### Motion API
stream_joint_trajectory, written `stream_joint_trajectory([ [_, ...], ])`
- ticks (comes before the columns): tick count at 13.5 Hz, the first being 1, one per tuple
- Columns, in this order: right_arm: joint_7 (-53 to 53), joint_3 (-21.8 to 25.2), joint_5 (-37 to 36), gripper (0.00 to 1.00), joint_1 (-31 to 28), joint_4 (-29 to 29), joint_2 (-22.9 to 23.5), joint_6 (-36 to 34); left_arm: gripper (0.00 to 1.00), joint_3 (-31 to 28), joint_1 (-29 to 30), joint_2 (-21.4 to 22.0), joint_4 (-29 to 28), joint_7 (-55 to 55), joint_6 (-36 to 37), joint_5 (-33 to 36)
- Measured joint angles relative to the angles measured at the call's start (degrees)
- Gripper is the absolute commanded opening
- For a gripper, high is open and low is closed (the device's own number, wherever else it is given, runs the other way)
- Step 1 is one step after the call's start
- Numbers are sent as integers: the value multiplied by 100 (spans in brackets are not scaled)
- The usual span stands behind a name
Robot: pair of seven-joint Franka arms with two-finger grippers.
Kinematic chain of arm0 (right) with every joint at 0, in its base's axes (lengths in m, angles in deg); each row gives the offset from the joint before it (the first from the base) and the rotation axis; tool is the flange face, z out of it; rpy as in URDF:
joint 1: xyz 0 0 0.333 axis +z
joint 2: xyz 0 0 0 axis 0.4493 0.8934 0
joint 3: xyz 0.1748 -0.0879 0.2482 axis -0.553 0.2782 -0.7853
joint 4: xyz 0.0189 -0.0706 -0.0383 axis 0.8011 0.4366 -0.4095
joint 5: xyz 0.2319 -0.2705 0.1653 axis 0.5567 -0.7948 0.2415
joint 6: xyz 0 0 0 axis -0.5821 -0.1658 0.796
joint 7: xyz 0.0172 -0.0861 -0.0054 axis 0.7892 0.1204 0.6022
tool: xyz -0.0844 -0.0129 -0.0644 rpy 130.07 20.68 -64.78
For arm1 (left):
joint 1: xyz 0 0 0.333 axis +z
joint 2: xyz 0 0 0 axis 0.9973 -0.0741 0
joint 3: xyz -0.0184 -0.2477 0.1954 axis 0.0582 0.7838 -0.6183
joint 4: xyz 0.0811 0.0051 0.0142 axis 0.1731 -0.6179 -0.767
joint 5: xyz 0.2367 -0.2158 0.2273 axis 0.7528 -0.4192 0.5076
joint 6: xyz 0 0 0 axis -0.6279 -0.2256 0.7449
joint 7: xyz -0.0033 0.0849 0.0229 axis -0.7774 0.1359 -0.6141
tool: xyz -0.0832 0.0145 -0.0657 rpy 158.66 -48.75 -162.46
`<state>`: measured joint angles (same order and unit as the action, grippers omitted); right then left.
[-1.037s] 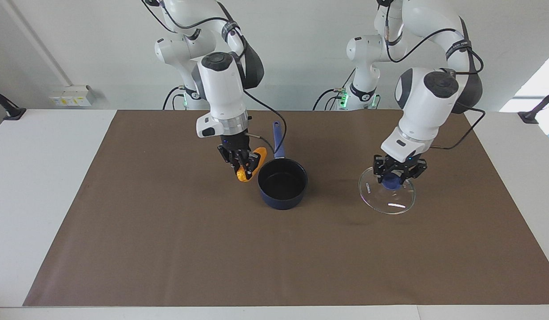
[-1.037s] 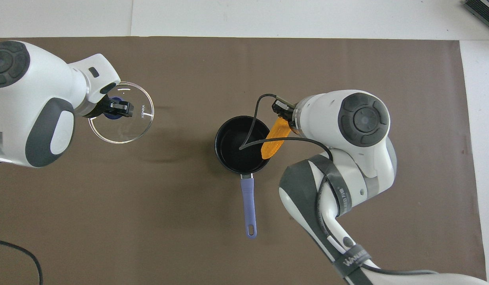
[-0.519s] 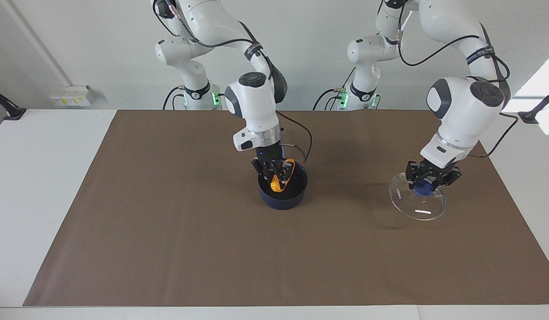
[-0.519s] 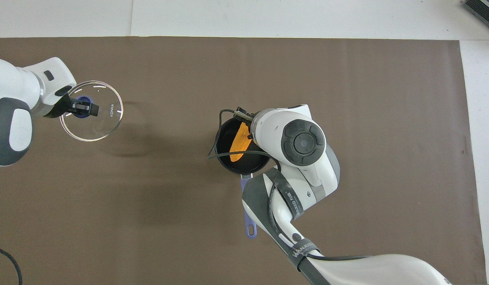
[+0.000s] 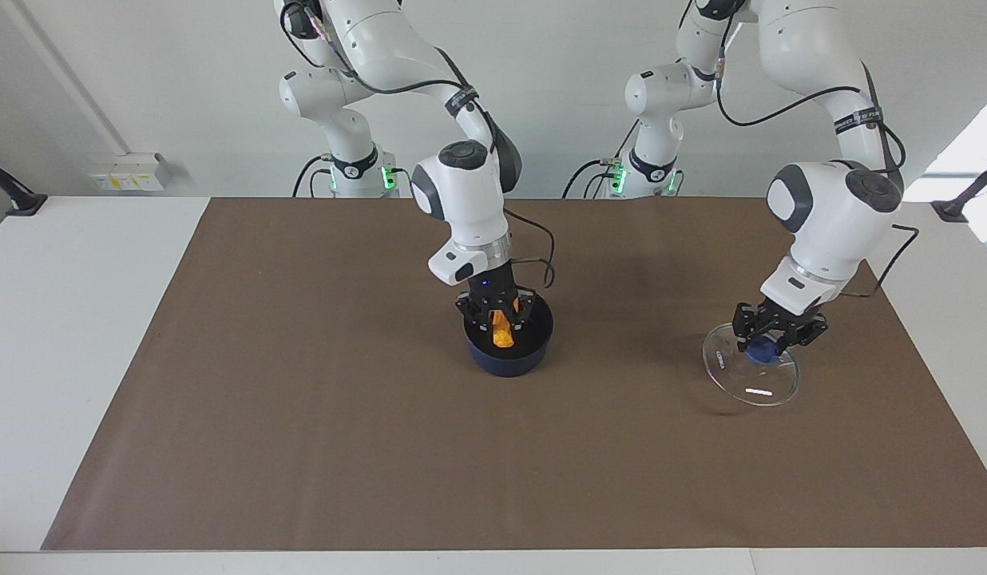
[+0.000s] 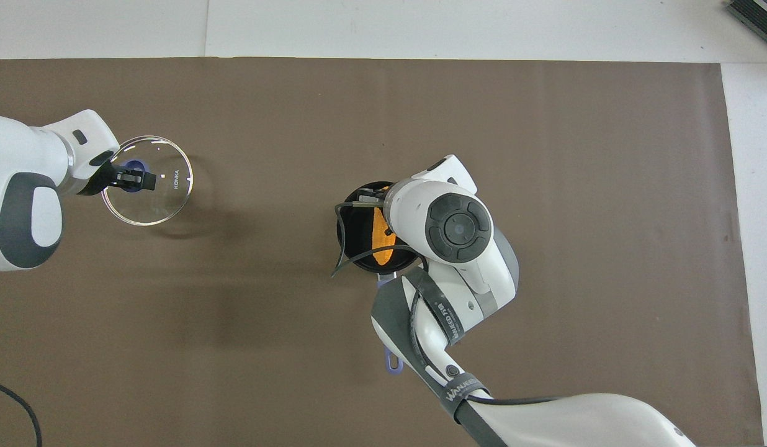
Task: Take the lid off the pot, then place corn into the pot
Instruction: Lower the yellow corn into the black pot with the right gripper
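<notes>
I have the right gripper just above the pot, which sits mid-bench on the brown mat. Its fingers are partly spread, with the corn between them; I cannot tell whether they touch it. From overhead the corn shows against the pot's black inside, the arm covering much of the pot. My left gripper pinches the lid's blue knob, holding the lid tilted, low over the mat toward the left arm's end.
</notes>
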<state>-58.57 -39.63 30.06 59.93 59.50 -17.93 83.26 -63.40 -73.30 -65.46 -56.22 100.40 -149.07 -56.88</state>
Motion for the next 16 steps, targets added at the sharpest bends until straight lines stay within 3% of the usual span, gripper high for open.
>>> stream_joint_trajectory([
  [9,618,-46,3,0,17,111,25,21,0,-9,91,-264,-9,106,-230,-1],
  [11,637,-45,3,42,14,69,39,28,0,-10,92,-326,-9,121,-255,-1],
  [12,654,-47,3,77,17,61,40,28,0,-10,95,-356,-9,124,-266,-1],
  [13,662,-50,3,100,18,58,41,28,0,-10,99,-385,-11,125,-272,-1],
  [15,662,-51,6,100,17,52,41,28,0,-10,109,-462,-12,129,-357,-1],
  [16,662,-51,7,100,18,45,41,30,8,-10,116,-489,-12,131,-376,-1],
])
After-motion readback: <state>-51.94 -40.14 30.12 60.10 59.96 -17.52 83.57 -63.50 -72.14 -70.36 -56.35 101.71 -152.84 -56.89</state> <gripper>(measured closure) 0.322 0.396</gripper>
